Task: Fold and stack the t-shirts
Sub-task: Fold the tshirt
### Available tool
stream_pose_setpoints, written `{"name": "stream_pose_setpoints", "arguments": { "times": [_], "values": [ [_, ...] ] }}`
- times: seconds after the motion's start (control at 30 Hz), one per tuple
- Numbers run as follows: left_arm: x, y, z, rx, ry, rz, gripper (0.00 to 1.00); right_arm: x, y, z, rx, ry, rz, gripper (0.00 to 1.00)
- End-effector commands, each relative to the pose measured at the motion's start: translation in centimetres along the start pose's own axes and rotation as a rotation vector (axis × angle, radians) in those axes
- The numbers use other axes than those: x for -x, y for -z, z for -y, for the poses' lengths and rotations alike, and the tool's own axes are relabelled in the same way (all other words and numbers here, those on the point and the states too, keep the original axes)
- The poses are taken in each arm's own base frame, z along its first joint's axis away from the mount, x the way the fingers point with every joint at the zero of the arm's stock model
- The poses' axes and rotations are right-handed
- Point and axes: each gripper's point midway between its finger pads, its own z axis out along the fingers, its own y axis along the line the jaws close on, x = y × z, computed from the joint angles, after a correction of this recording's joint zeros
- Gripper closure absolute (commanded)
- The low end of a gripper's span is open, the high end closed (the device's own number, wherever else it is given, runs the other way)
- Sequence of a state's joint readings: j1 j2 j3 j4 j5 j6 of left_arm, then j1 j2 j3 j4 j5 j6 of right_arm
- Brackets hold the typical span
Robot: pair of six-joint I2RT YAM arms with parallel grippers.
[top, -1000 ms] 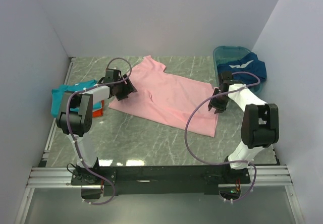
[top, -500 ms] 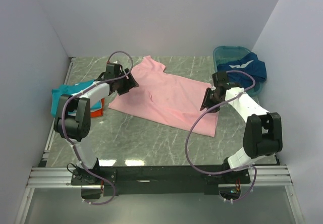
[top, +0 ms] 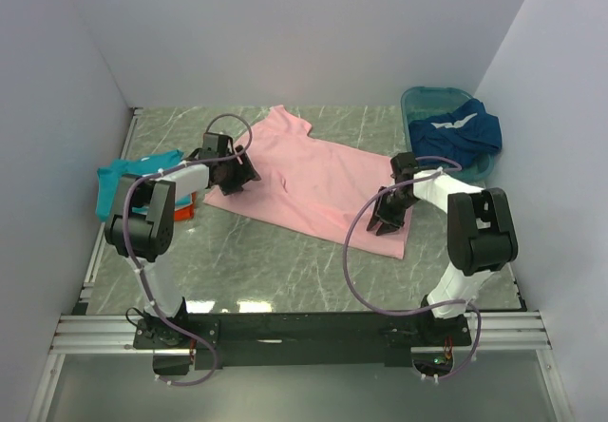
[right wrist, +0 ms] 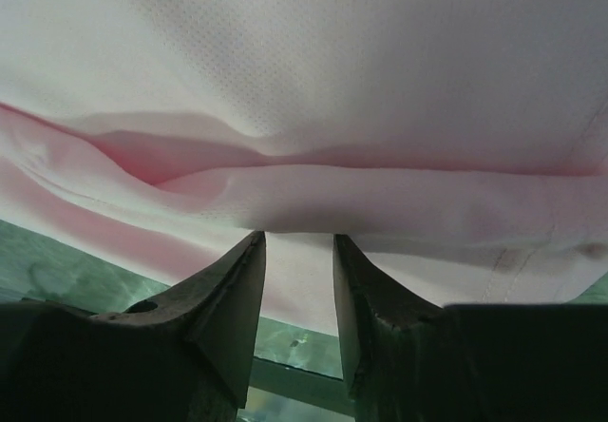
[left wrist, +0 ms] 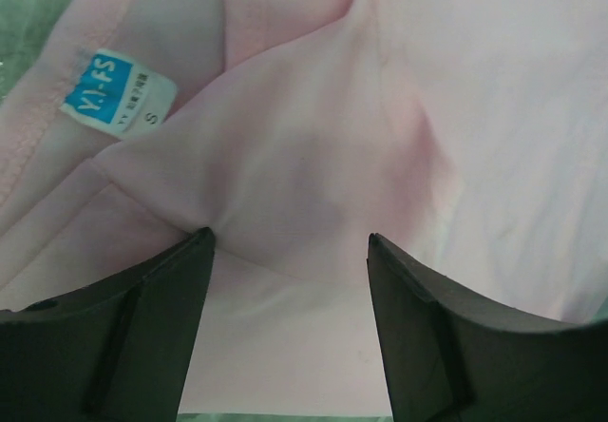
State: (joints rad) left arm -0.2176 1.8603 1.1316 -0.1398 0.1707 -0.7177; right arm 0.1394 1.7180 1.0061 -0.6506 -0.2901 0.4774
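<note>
The light pink t-shirt (top: 313, 180) lies spread flat in the middle of the table. My left gripper (top: 237, 170) sits low over its left edge near the collar. In the left wrist view it (left wrist: 290, 241) is open wide, with pink cloth between the fingers and a blue size label (left wrist: 119, 94) ahead. My right gripper (top: 385, 215) is down at the shirt's lower right hem. In the right wrist view it (right wrist: 297, 239) is narrowly open, with a raised fold of pink cloth (right wrist: 313, 189) lying at the fingertips. The teal t-shirt (top: 119, 180) and the orange t-shirt (top: 185, 208) lie at the left.
The dark blue t-shirt with white trim (top: 456, 127) hangs out of the teal plastic basin (top: 418, 99) at the back right. White walls close in the table on the left, back and right. The arms' mounting rail (top: 304, 332) runs along the near edge.
My right gripper has moved back and a little left, down onto the shirt's lower right hem. My left gripper has barely moved over the shirt's left edge.
</note>
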Motion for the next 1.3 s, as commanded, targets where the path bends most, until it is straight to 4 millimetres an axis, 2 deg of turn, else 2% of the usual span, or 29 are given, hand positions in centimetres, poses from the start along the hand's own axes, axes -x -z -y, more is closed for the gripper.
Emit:
{"name": "stream_pose_setpoints", "arguments": {
  "times": [0.0, 0.13, 0.17, 0.23, 0.27, 0.3, 0.37, 0.4, 0.57, 0.67, 0.77, 0.8, 0.83, 0.93, 1.0, 1.13, 1.17, 1.27],
  "values": [
    [-0.9, 0.0, -2.3, 0.096, -0.014, -0.014, 0.27, -1.7, -0.8, 0.9, -0.017, -0.008, -0.065, 0.58],
    [-2.1, 0.6, -3.8, 0.138, -0.013, -0.023, 0.27, -4.4, -0.8, 3.1, -0.084, -0.036, -0.119, 0.59],
    [-3.1, 0.8, -4.5, 0.151, -0.009, -0.038, 0.27, -5.0, -0.7, 3.5, -0.101, -0.043, -0.135, 0.59],
    [-3.4, 1.6, -4.3, 0.137, -0.005, -0.032, 0.28, -6.3, -0.4, 4.5, -0.131, -0.055, -0.147, 0.59],
    [-4.4, 1.8, -5.0, 0.148, -0.004, -0.048, 0.28, -6.9, -0.3, 4.9, -0.141, -0.062, -0.161, 0.59],
    [-4.4, 2.4, -4.8, 0.138, -0.004, -0.037, 0.28, -7.8, -0.3, 5.5, -0.156, -0.065, -0.178, 0.59],
    [-6.1, 2.9, -5.5, 0.144, 0.001, -0.064, 0.28, -8.7, 0.1, 5.8, -0.159, -0.078, -0.182, 0.59],
    [-6.3, 3.5, -5.3, 0.134, 0.004, -0.059, 0.28, -9.3, 0.2, 6.0, -0.159, -0.084, -0.192, 0.59],
    [-9.8, 5.5, -6.2, 0.15, 0.014, -0.11, 0.28, -10.5, 1.3, 6.1, -0.152, -0.107, -0.187, 0.59],
    [-10.2, 7.5, -5.4, 0.124, 0.032, -0.088, 0.27, -10.4, 2.3, 6.2, -0.165, -0.099, -0.173, 0.59],
    [-9.9, 8.8, -4.5, 0.107, 0.036, -0.08, 0.27, -9.2, 4.0, 5.2, -0.152, -0.066, -0.137, 0.59],
    [-9.3, 9.4, -4.0, 0.098, 0.033, -0.063, 0.27, -7.9, 5.0, 4.2, -0.125, -0.045, -0.098, 0.58],
    [-8.8, 9.7, -3.6, 0.096, 0.03, -0.052, 0.27, -7.7, 5.7, 3.9, -0.121, -0.03, -0.098, 0.58],
    [-5.8, 10.7, -0.8, 0.055, 0.007, 0.0, 0.27, -5.7, 7.6, 1.7, -0.067, 0.018, -0.049, 0.58],
    [-4.9, 10.4, 0.1, 0.035, -0.002, 0.015, 0.27, -4.4, 8.1, 0.5, -0.031, 0.032, -0.022, 0.58],
    [-3.4, 8.9, 2.4, -0.046, -0.006, 0.023, 0.26, -3.5, 6.8, -1.5, 0.05, 0.058, -0.032, 0.58],
    [-3.8, 8.2, 2.6, -0.053, 0.006, -0.006, 0.26, -3.6, 6.3, -1.9, 0.065, 0.061, -0.045, 0.58],
    [-3.4, 7.5, 3.6, -0.094, 0.016, -0.013, 0.26, -4.0, 4.6, -2.6, 0.096, 0.063, -0.086, 0.58]
  ]
}}
